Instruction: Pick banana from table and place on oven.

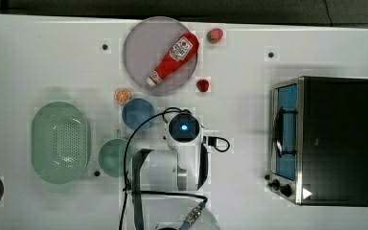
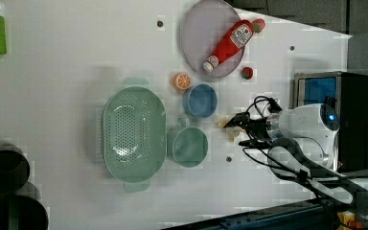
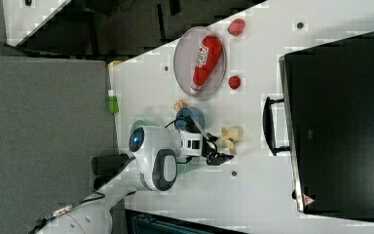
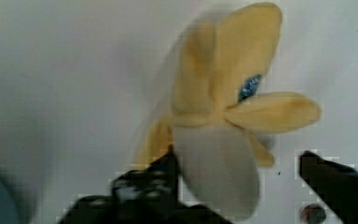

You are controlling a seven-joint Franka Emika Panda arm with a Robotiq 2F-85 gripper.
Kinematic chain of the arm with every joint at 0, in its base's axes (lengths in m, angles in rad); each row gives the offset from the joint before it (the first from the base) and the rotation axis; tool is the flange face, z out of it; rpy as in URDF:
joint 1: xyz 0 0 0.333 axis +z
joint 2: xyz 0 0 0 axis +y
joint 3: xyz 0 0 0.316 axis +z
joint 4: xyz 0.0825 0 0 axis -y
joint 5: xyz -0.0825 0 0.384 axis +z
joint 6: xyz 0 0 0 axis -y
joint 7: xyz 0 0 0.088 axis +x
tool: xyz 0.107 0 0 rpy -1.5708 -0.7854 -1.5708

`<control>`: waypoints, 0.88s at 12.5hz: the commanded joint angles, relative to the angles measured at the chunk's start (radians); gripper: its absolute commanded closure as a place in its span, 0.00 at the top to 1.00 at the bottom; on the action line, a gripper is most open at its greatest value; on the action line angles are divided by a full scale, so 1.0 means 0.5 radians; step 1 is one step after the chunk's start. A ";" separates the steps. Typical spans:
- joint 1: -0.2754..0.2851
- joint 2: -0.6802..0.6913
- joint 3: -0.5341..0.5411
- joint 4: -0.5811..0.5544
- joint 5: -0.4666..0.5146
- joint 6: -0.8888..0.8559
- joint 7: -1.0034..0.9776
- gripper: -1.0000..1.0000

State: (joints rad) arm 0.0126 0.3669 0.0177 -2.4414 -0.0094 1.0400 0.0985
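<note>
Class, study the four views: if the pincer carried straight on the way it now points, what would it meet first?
Most likely the banana, lying on the table between the open pincer fingers; depth is uncertain.

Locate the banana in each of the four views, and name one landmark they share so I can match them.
Top view: hidden under the arm.
Left view: banana just right of the blue bowl, at the tool.
Right view: banana right of the blue bowl, left of the oven.
Wrist view: banana centre, peeled.
Landmark: the blue bowl.
</note>
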 commanded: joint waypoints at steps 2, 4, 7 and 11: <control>-0.046 -0.029 0.006 0.077 0.007 0.107 0.048 0.47; -0.044 -0.029 0.007 0.077 0.007 0.118 0.048 0.25; -0.044 -0.106 0.014 0.080 0.007 0.120 0.048 0.21; -0.046 -0.497 0.025 0.120 0.007 -0.075 0.048 0.21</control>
State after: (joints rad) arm -0.0045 0.1682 0.0295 -2.4453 -0.0092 1.0088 0.1005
